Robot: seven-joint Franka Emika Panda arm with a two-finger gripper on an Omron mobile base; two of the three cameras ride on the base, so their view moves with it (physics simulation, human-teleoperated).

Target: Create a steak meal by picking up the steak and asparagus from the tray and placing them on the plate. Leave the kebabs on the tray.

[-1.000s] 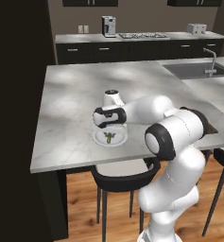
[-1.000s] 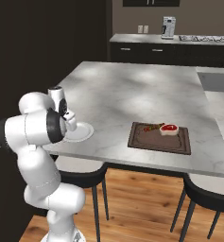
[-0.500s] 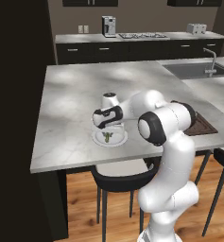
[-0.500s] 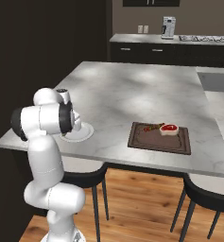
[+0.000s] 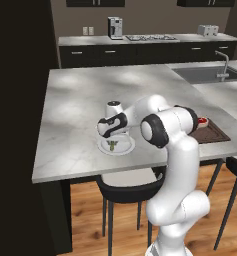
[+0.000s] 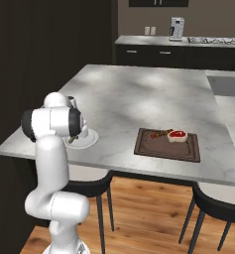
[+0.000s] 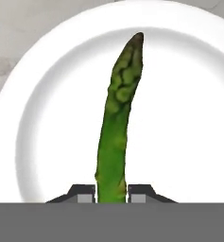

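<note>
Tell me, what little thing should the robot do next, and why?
Probably open the end effector and let go. It is shut on the asparagus, which hangs right over the middle of the plate. The steak waits on the tray.

Green asparagus (image 7: 117,123), white plate (image 7: 189,118), dark brown tray (image 6: 161,148), red steak (image 6: 177,135).

In the hand view the plate (image 7: 47,94) is cut off at 9 and 3 o'clock. The base of the asparagus (image 7: 117,127) is hidden between the jaws. In the right base view the arm covers part of the plate, and the kebabs (image 6: 158,133) on the tray (image 6: 166,149) are too small to tell.
</note>
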